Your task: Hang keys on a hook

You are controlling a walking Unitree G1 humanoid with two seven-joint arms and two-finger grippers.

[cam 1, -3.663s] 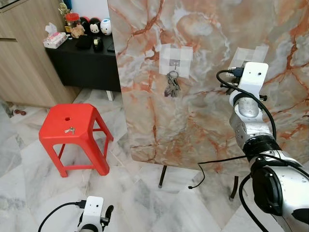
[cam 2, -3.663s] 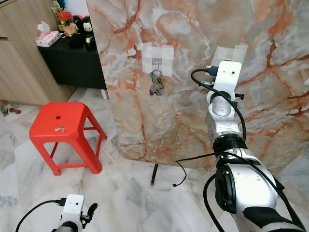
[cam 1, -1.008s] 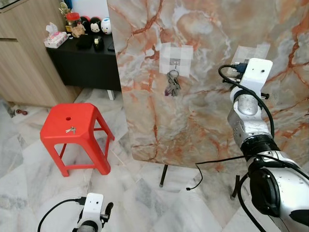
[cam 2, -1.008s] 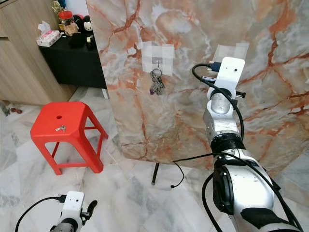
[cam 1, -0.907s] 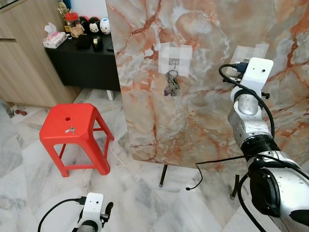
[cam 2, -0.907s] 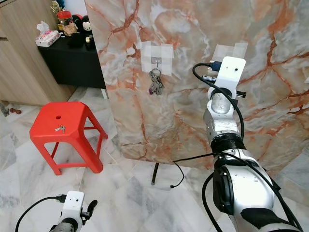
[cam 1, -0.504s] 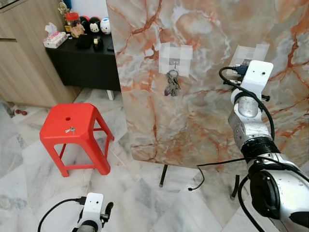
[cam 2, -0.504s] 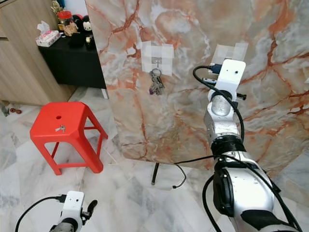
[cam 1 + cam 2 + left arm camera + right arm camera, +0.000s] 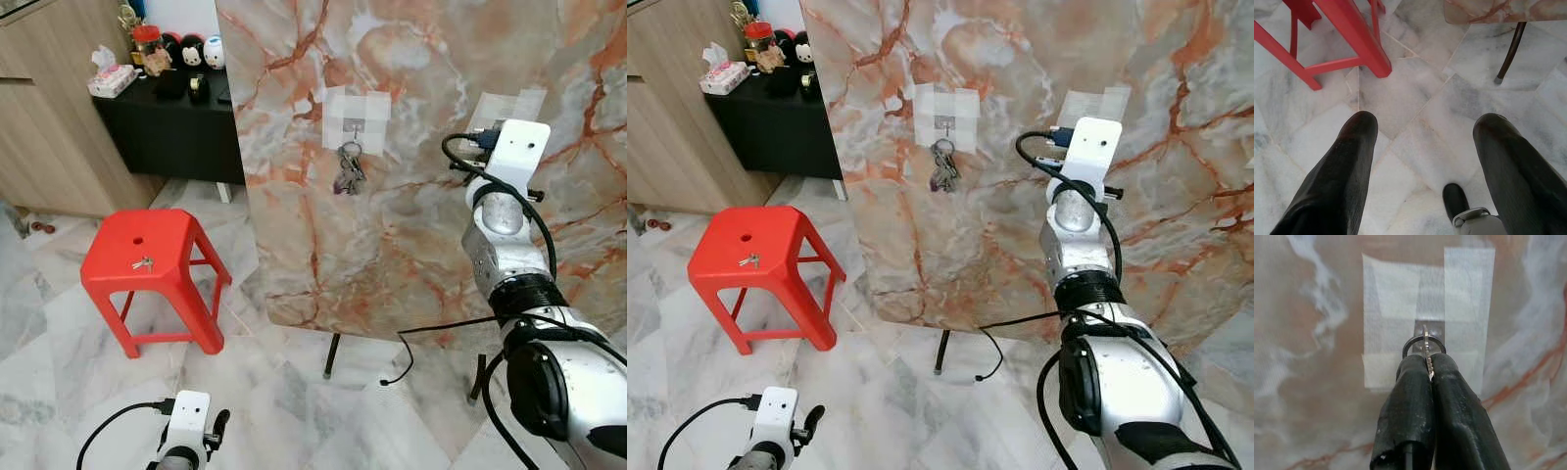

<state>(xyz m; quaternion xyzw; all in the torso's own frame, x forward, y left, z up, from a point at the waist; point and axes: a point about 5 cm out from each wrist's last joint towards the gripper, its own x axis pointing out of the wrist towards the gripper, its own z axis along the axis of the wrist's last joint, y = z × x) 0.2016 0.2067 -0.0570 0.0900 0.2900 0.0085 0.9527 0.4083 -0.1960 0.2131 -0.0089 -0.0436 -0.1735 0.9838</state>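
In the left eye view, the right arm (image 9: pixel 505 230) reaches up to a taped patch (image 9: pixel 505 106) on the marble panel (image 9: pixel 411 225). A bunch of keys (image 9: pixel 348 171) hangs from another taped hook (image 9: pixel 355 125), and a small key (image 9: pixel 143 263) lies on the red stool (image 9: pixel 147 259).

In the right wrist view, the right gripper (image 9: pixel 1429 363) is pressed together on a key (image 9: pixel 1425 350), its ring (image 9: pixel 1423 343) right at the metal hook (image 9: pixel 1429 328) under white tape (image 9: pixel 1425 313).

In the left wrist view, the left gripper (image 9: pixel 1422 134) hangs over the marble floor (image 9: pixel 1415 103) with fingers (image 9: pixel 1349 161) apart, beside the stool's legs
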